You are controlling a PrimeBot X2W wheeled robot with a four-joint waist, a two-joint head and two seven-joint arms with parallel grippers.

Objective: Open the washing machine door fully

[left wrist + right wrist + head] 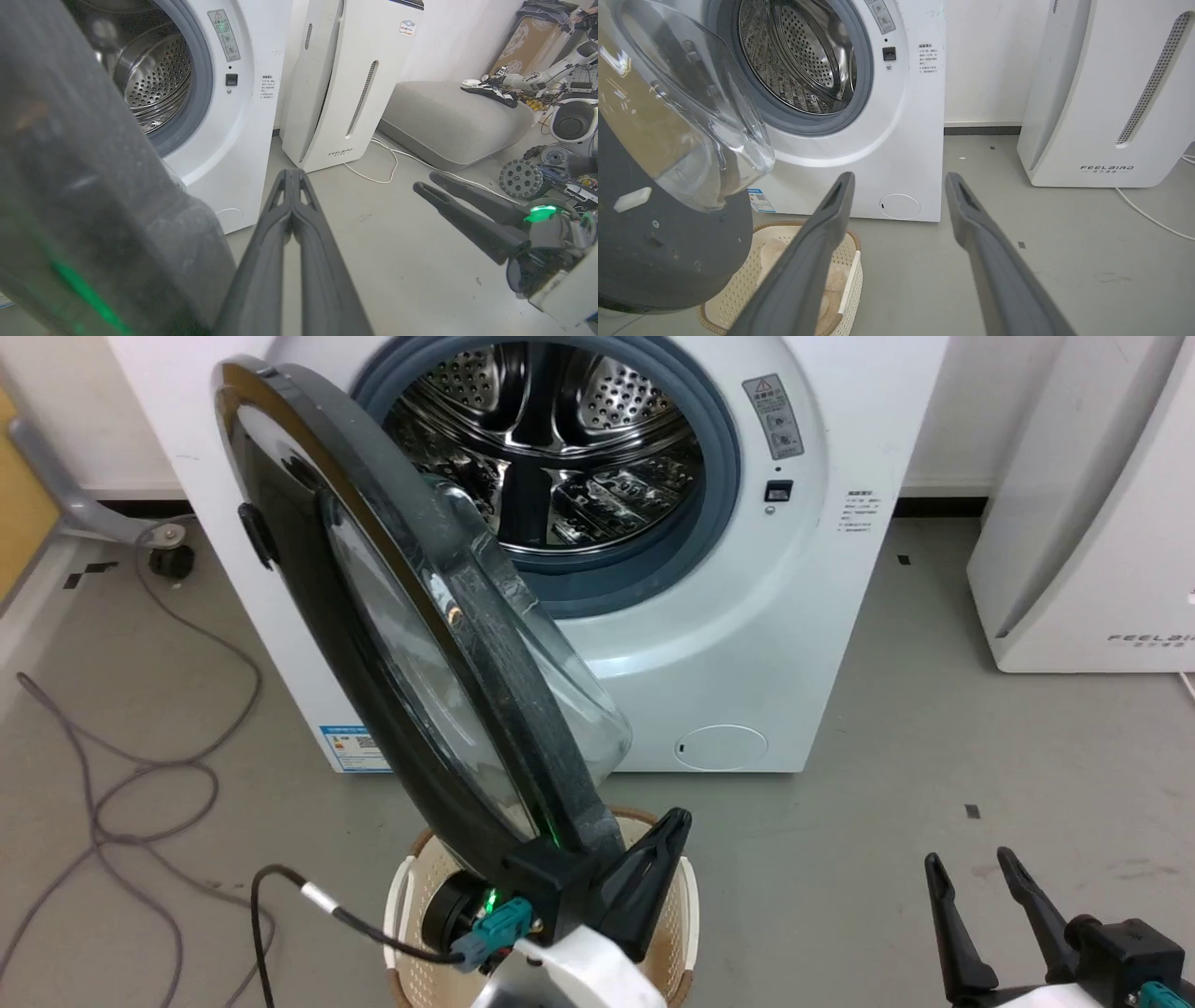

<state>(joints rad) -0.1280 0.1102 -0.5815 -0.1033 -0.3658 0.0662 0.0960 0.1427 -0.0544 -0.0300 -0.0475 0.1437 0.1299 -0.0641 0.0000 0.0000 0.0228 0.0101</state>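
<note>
The white washing machine (794, 644) stands ahead, its steel drum (560, 448) exposed. The round black washing machine door (271, 523) juts out toward me edge-on, roughly square to the washer's front, its glass bowl (579, 700) facing right. My left gripper (674, 821) is shut with nothing between its fingers (292, 196), which lie beside the inner rim of the door (70, 186) at its near edge. Low at the right, my right gripper (980, 877) stands open and away from the door (654, 252), pointing at the washer (906, 140).
A cream laundry basket (411, 896) sits on the floor beneath the door's near edge. A white FEELBIRD appliance (1074, 569) stands right of the washer. Grey cables (140, 765) trail over the floor at the left. A grey cushion (448, 121) and robot parts lie farther right.
</note>
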